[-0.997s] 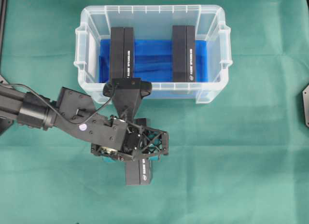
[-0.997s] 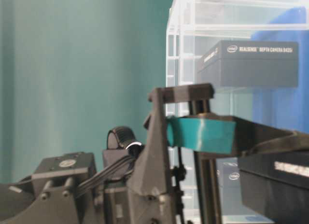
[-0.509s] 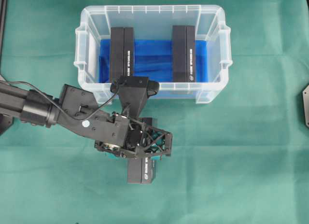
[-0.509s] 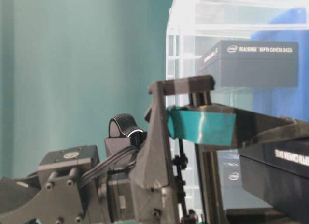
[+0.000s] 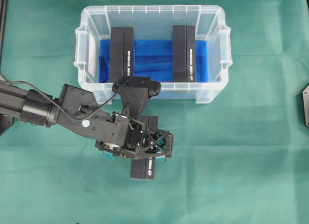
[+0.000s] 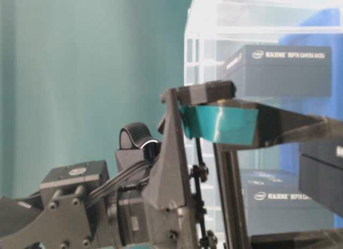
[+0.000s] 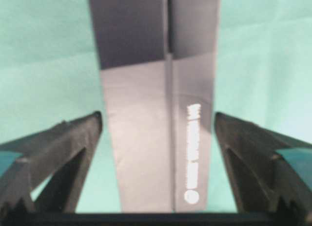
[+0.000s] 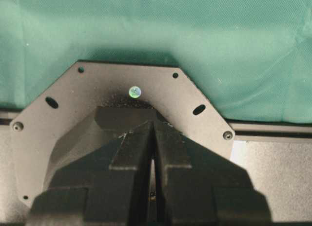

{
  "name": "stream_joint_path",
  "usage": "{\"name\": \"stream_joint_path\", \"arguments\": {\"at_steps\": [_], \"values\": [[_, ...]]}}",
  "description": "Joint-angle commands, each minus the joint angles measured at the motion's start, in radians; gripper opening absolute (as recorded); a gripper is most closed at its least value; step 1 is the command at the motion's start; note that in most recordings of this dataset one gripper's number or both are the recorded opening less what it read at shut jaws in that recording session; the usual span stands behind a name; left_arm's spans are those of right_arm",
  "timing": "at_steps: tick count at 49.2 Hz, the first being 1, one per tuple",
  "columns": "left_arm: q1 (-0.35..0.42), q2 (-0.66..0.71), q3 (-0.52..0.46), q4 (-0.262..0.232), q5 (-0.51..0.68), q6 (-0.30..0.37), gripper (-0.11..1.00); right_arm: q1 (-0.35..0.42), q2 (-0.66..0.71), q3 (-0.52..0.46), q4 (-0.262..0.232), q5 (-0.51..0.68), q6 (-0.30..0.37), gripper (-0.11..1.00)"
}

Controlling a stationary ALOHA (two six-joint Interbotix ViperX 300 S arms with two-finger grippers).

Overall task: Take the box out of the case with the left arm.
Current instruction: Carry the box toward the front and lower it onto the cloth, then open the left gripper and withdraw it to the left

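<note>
The clear case (image 5: pixel 152 9) with a blue bottom stands at the back of the green cloth. One black box (image 5: pixel 143 168) lies flat on the cloth in front of the case, outside it. My left gripper (image 5: pixel 142 146) hovers over this box's middle, open. In the left wrist view the box (image 7: pixel 156 138) runs between the two fingers (image 7: pixel 73 138), with green cloth showing on both sides of it. A teal pad (image 6: pixel 220 125) shows in the table-level view. My right gripper (image 8: pixel 152 128) is shut and holds nothing.
Two more black boxes (image 5: pixel 121 55) (image 5: pixel 184 54) stand on edge inside the case. The right gripper rests over a black mount plate (image 8: pixel 63 104) at the table's right edge (image 5: pixel 305 105). Green cloth stretches to the right of and in front of the freed box.
The left gripper's fingers have spread apart and let go of the box. The box now lies on the cloth, slightly further back and to the right.
</note>
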Motion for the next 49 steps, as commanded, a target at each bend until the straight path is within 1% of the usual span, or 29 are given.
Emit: {"name": "stream_joint_path", "arguments": {"at_steps": [1,5,16,34,43,49], "values": [[0.002,-0.021,-0.023,-0.002,-0.014,0.002,0.97,0.000,0.005,-0.025,0.002,0.002,0.002,0.01],[0.003,-0.020,-0.023,-0.002,-0.023,0.002,0.94,0.000,0.005,-0.025,0.002,0.002,0.002,0.01],[0.002,-0.026,-0.025,-0.002,-0.021,0.000,0.94,0.000,0.005,-0.025,0.002,0.002,0.002,0.01],[0.002,-0.072,-0.064,-0.002,0.048,0.000,0.94,0.000,0.005,-0.025,0.002,0.002,0.002,0.01],[0.005,-0.081,-0.109,-0.002,0.080,0.002,0.94,0.000,0.005,-0.025,0.002,0.002,0.002,0.01],[0.008,-0.092,-0.155,-0.002,0.135,0.002,0.94,0.000,0.005,-0.025,0.002,0.002,0.002,0.01]]}}
